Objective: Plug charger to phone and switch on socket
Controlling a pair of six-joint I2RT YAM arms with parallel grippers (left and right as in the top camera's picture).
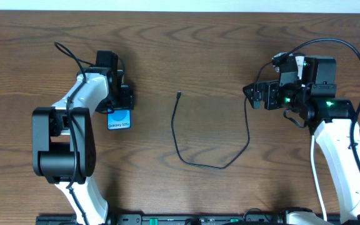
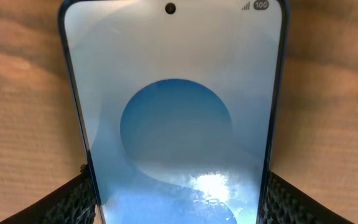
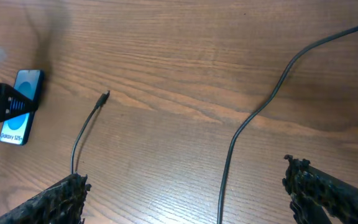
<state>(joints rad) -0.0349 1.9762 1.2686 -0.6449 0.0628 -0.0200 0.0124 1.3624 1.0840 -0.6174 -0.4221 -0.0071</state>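
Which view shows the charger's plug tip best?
Right wrist: the plug tip lies close and unobstructed on the table, nothing touching it. Overhead shows most of the charger, but its tip is a tiny speck. Left wrist shows the phone close up, no cable.

Blue screen, dark lettering, dark edge on phone (image 1: 119, 119). Black all along charger (image 1: 174, 125). Brown wood grain with darker streaks across surface (image 1: 199, 50).
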